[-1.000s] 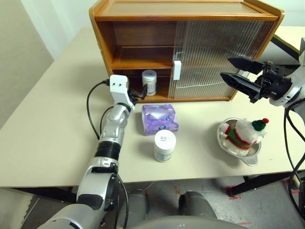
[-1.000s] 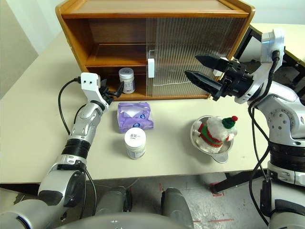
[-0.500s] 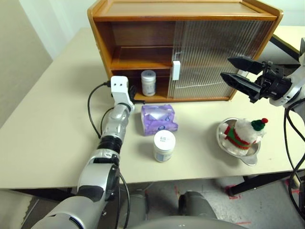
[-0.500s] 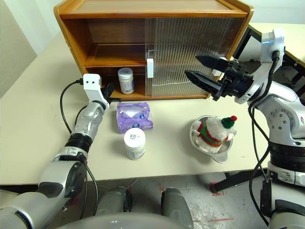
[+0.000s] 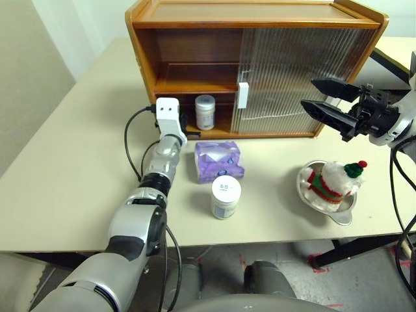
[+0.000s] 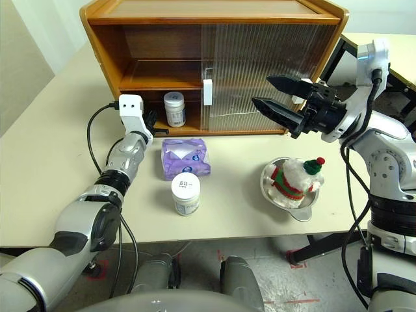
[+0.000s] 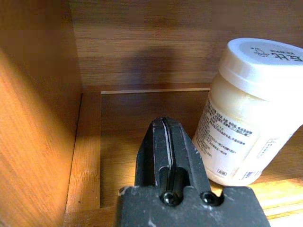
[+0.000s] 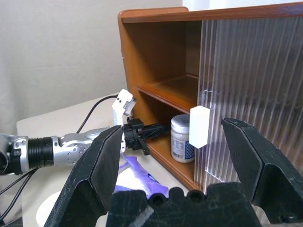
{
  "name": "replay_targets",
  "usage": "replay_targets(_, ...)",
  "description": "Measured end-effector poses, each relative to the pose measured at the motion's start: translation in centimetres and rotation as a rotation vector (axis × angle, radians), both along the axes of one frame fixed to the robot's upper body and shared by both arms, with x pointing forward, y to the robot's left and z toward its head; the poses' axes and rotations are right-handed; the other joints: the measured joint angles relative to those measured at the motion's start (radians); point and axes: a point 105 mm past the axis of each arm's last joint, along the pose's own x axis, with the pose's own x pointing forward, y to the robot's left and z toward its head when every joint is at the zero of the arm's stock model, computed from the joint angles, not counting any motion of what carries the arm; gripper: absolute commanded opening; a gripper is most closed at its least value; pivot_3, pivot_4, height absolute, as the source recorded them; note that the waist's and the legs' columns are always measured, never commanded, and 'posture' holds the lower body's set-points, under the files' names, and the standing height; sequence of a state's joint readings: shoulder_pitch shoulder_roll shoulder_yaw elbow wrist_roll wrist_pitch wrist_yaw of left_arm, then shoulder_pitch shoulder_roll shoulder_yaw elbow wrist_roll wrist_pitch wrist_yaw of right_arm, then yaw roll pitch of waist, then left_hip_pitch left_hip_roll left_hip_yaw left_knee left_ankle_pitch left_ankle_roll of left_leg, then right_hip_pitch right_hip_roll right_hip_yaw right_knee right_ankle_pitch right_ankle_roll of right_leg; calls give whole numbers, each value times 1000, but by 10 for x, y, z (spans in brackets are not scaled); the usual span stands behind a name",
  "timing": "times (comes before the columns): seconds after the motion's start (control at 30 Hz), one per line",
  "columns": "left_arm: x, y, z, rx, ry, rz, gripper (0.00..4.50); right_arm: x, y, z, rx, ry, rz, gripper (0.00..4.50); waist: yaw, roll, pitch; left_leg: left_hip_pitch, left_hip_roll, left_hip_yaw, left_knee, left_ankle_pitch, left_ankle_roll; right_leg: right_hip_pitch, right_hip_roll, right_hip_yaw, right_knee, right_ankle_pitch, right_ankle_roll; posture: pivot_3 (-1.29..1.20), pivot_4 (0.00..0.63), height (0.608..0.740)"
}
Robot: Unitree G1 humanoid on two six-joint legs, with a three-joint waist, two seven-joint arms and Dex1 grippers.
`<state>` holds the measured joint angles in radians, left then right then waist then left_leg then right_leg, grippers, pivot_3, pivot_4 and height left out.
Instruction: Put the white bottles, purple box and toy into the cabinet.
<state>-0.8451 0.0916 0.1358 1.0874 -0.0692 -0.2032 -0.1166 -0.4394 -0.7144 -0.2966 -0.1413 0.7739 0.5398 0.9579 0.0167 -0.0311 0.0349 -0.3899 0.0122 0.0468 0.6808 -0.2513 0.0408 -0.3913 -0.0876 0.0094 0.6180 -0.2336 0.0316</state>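
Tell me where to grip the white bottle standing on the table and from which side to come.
Grip the white bottle across its round body, just below the lid. It stands upright, so a level approach from the robot's side looks best. The purple box lies close behind it, blocking the far side.

head pair: high, looking forward-down onto cabinet (image 5: 260, 65) front | left wrist: close inside cabinet's lower compartment, beside bottle (image 7: 246, 109) | right wrist: sideways toward cabinet's open half, same bottle shared
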Motion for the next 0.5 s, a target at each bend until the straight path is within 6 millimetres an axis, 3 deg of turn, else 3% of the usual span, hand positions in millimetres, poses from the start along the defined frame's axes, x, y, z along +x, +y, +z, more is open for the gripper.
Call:
replay_targets(0.27,-2,-28,-1,1,-3,-60,18,-2,-4,0,2,-3,-24,4500,-10,0,0,0,0,0,0,0,0,0,0,0,-1,0,0,-80,0,740)
replay_targets(0.5,-4,-28,-7,22,16,-54,18,-2,-6,0,3,4,-32,4500,-35,0,0,0,0,0,0,0,0,0,1,0,-1,0,0,-82,0,740)
